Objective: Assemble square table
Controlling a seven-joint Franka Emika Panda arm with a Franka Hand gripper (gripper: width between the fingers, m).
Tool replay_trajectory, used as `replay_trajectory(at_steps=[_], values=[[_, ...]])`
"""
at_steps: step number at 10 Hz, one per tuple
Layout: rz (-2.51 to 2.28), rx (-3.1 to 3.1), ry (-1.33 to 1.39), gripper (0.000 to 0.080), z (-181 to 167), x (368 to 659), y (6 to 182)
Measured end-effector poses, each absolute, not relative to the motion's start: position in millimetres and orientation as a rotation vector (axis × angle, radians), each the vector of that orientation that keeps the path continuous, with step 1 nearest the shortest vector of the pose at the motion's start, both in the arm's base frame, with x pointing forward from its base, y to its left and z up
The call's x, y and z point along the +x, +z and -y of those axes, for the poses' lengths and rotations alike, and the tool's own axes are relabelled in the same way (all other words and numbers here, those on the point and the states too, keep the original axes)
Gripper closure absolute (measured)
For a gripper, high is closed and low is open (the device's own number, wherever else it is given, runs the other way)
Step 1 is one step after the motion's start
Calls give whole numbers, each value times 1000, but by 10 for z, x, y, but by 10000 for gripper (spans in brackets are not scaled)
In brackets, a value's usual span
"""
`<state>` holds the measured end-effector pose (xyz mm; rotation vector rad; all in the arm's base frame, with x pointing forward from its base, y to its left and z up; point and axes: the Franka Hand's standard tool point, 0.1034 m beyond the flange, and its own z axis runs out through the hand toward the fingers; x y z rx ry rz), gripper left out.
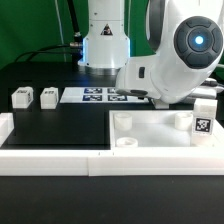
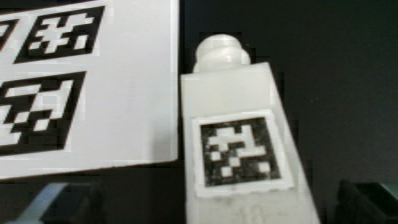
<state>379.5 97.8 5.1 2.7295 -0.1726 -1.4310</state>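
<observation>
Square table top point(image 1: 160, 133) carries one upright leg point(image 1: 203, 125) at a corner; three legs remain
Gripper point(image 2: 210, 205) hovers over the lying leg point(image 2: 235, 130) just beside the marker board point(image 2: 71, 90), jaws apart, clear of both flanks; a third leg point(image 1: 22, 97) and fourth leg point(image 1: 48, 95) sit well away at the exterior view's left, black table point(image 1: 70, 125) open between, border rail point(image 1: 50, 160) along the front

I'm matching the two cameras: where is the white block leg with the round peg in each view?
Exterior view: not identifiable; probably hidden where the white robot arm overlaps one end of the flat white marker board.
Wrist view: the white plastic block leg lies mid-picture, alongside the marker board's edge.
Shared landmark: the marker board.
</observation>
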Motion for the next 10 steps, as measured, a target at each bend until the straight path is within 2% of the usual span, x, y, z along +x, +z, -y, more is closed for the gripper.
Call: replay_trajectory(at_steps=[1, 2, 3, 4, 10], values=[[175, 2730, -1431, 184, -971, 3797, 50], [178, 2731, -1431, 366, -964, 3798, 50], [180, 2731, -1432, 366, -959, 3800, 51], [182, 2732, -1432, 509, -953, 3801, 50], [192, 2734, -1434, 508, -927, 3808, 50]])
